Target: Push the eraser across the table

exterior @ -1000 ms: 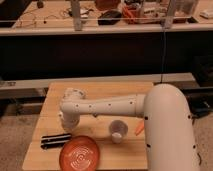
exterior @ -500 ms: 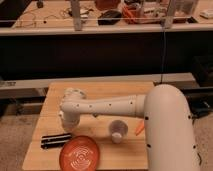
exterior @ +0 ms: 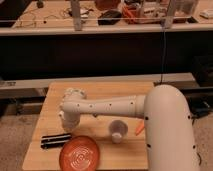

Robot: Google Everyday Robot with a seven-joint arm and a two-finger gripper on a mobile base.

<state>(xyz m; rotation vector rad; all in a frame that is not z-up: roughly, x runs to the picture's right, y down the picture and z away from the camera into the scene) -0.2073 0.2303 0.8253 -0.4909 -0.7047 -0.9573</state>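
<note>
The eraser [exterior: 55, 140] is a long black bar lying flat near the front left of the wooden table [exterior: 107, 92]. My white arm reaches from the right across the table. Its gripper [exterior: 65, 121] points down at the left side, just behind and slightly right of the eraser, close above the tabletop. I cannot tell whether it touches the eraser.
An orange plate [exterior: 80, 153] lies at the front edge, right of the eraser. A small white cup [exterior: 117, 131] stands under my arm, with an orange item [exterior: 140, 128] beside it. A dark shelf with clutter runs behind the table.
</note>
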